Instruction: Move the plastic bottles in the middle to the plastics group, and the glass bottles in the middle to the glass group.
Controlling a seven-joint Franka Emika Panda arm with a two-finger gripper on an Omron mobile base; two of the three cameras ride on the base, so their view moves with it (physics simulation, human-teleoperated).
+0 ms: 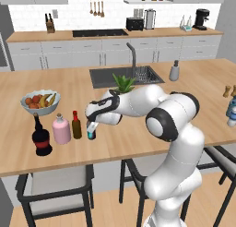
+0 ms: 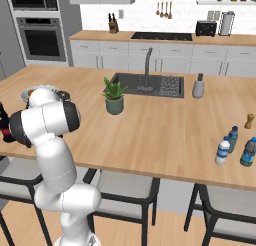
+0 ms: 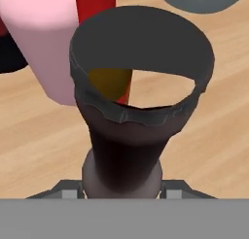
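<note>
As seen from the base:
Gripper [image 1: 91, 128]: clamped on small dark glass bottle w/ blue label, black top [image 1: 91, 132], upright, base at wooden counter [image 1: 138, 129].
Relation: amber-brown bottle w/ red cap [image 1: 76, 125] just beside, left; squat pink bottle [image 1: 61, 129], big black red-labelled bottle [image 1: 41, 138] further left.

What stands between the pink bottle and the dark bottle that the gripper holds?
The amber-brown bottle with its red cap stands between the pink bottle and the dark bottle in the gripper, as the left base view shows.

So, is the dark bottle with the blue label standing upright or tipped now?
Upright. The dark bottle stands vertical beside the amber bottle on the counter, with the hand around it; whether its base touches the wood, I cannot tell.
</note>
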